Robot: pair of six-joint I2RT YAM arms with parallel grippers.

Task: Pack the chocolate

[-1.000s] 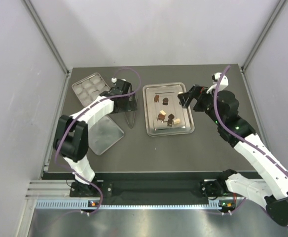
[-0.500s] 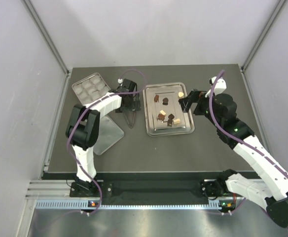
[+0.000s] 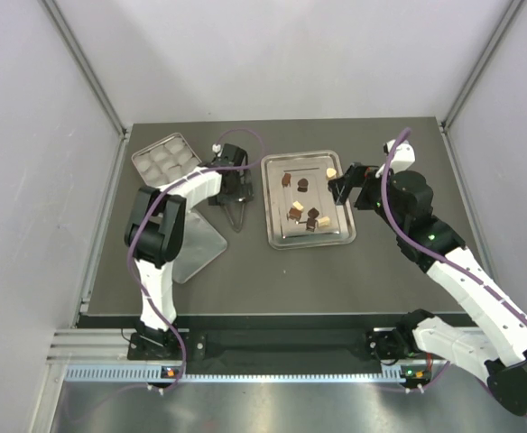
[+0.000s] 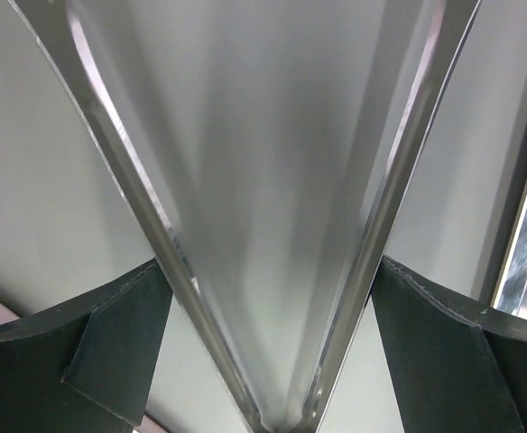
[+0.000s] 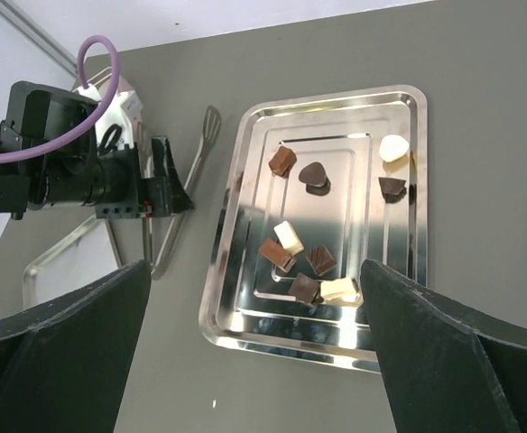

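Several small chocolate pieces (image 3: pixel 301 209), dark brown, mid brown and cream, lie scattered on the steel tray (image 3: pixel 274 236). They show in the right wrist view too, chocolate pieces (image 5: pixel 289 237) on the tray (image 5: pixel 223 298). My right gripper (image 3: pixel 343 184) hovers wide open at the tray's right edge, empty, right gripper (image 5: pixel 259 361). My left gripper (image 3: pixel 237 187) is low over steel tongs (image 3: pixel 236 215) left of the tray. In the left wrist view the open left gripper (image 4: pixel 272 347) straddles the tongs (image 4: pixel 245 180) near their hinge, fingers (image 4: pixel 110 352) against the arms.
A pink compartmented tin (image 3: pixel 164 160) sits at the back left of the table. Its flat lid (image 3: pixel 196 245) lies nearer the front, under the left arm. The tongs (image 5: pixel 196 167) lie between lid and tray.
My left gripper slid slightly right onto the tongs' hinge end and its jaws narrowed a little. The left elbow swung in. My right gripper crept toward the tray.
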